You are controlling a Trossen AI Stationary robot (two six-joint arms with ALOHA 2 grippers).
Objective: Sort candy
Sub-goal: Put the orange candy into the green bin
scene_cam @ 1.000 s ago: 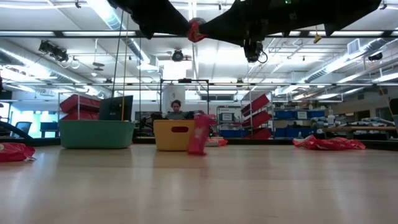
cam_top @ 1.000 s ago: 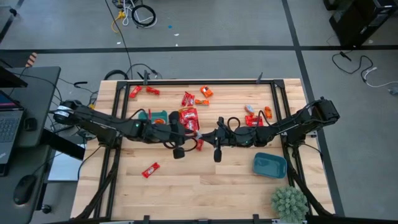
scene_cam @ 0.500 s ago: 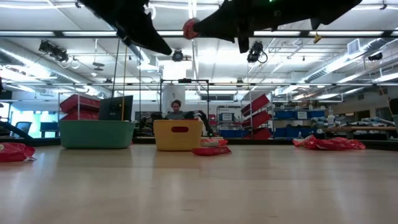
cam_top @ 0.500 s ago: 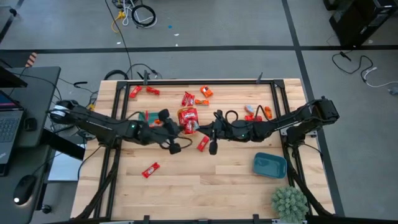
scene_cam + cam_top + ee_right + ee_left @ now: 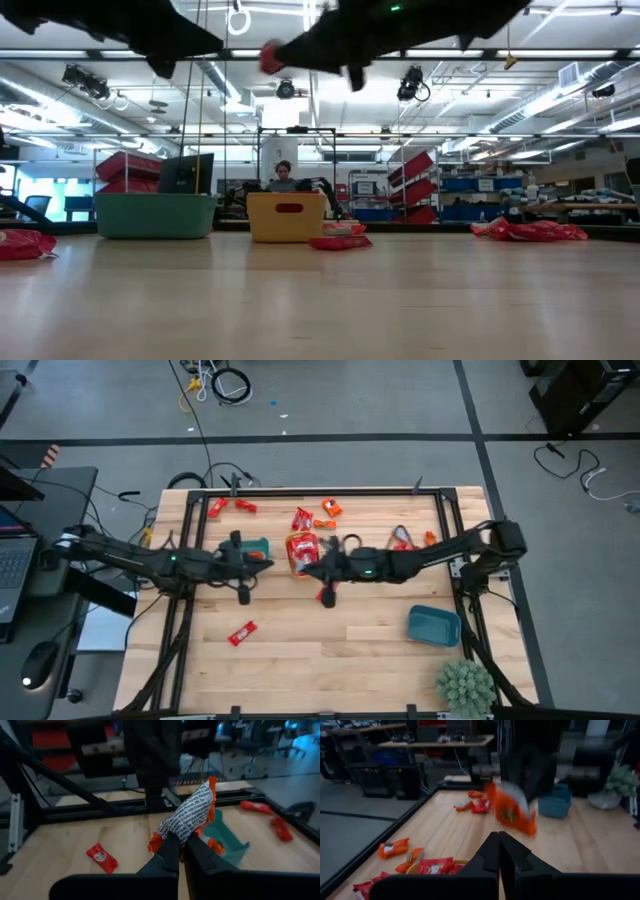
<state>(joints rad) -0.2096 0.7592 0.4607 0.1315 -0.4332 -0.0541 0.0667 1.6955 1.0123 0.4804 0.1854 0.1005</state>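
My right gripper [image 5: 310, 567] hangs above the table beside the yellow bowl [image 5: 291, 540], which is full of red candies, and is shut on an orange candy with a white printed face [image 5: 192, 812]. The left wrist view shows that candy [image 5: 512, 812] in mid air, and the low view shows it [image 5: 270, 58] high above the table. My left gripper [image 5: 266, 563] is shut and empty by the teal bowl [image 5: 256, 547]; its fingertips [image 5: 499, 845] show closed. A red candy [image 5: 340, 240] lies flat on the table by the yellow bowl [image 5: 286, 217]. My right gripper pinches the orange candy by one end [image 5: 174, 836] between its two fingers. The rest of the wrapper sticks out past the fingertips, slanted. The candy is lifted clear of the table.
Loose red and orange candies [image 5: 243, 632] lie near the far edge [image 5: 325, 515], at the far left [image 5: 230, 506], toward the right [image 5: 412, 540] and near the left arm. A blue bowl [image 5: 433, 625] and a plant [image 5: 465, 685] stand at the near right. A person sits beyond the table [image 5: 284, 175].
The two grippers were together at the candy above the table; my left gripper has drawn back toward the table's left edge, and my right gripper has carried the candy left toward the yellow bowl. A red candy that stood upright by the yellow bowl has fallen flat.
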